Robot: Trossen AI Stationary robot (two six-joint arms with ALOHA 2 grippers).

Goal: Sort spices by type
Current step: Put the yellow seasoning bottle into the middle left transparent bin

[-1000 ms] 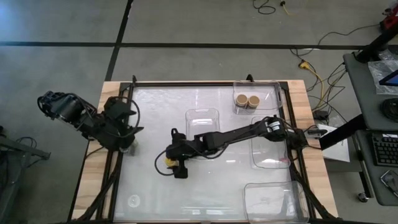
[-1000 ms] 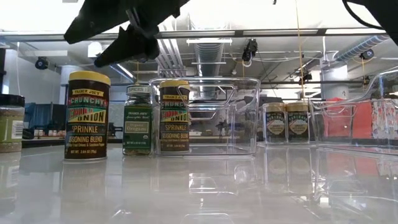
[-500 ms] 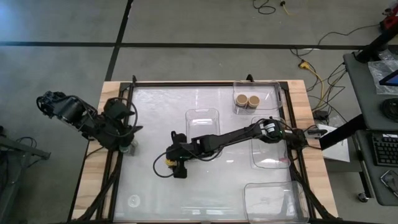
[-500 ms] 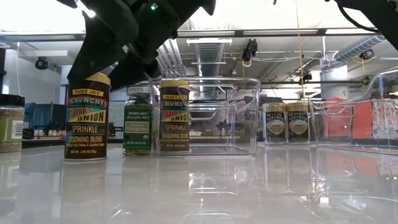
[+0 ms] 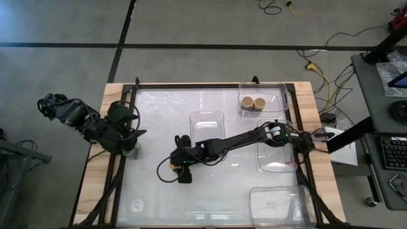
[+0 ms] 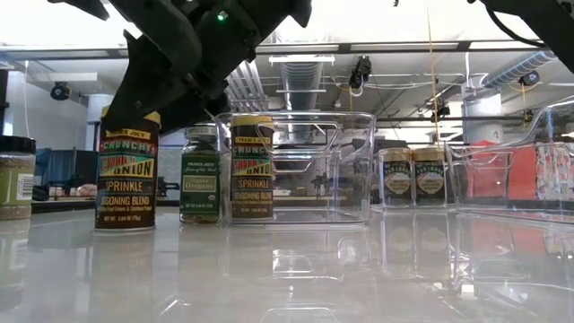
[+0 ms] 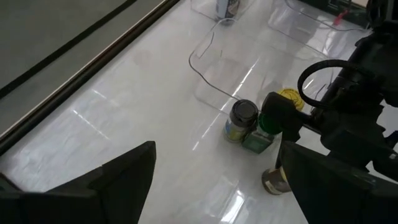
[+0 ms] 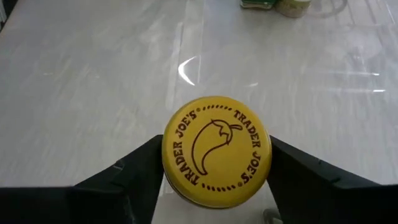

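Observation:
A spice jar with a yellow lid (image 8: pixel 216 159) stands upright on the white table (image 5: pixel 216 191), left of the middle, also seen in the low view (image 6: pixel 126 170). My right gripper (image 8: pixel 216 171) reaches in from the right and is closing on its lid (image 5: pixel 173 166). Behind it stand a green-lidded jar (image 6: pixel 199 175) and a second yellow-lidded jar (image 6: pixel 252 166). Two tan-lidded jars (image 5: pixel 252 102) stand in the far clear tray (image 5: pixel 276 89). My left gripper (image 7: pixel 214 186) hangs open over the table's left edge (image 5: pixel 127 146), holding nothing. My right gripper is about to pinch the yellow lid by its round rim (image 8: pixel 169 163), one finger (image 8: pixel 134 177) on each side. The fingers slant down at it from the table's right. The jar stands upright with its base (image 6: pixel 126 224) on the table.
Clear trays sit behind the jars (image 5: pixel 208 124), at the right (image 5: pixel 276 156) and at the near right corner (image 5: pixel 280 203). A black-lidded jar (image 6: pixel 16 179) stands at the far left of the low view. A wide bare stretch lies along the near edge.
My right gripper has come down from above the yellow-lidded jar until its fingers stand at the lid. The jar stays standing on the table. My left arm has sunk a little by the left edge.

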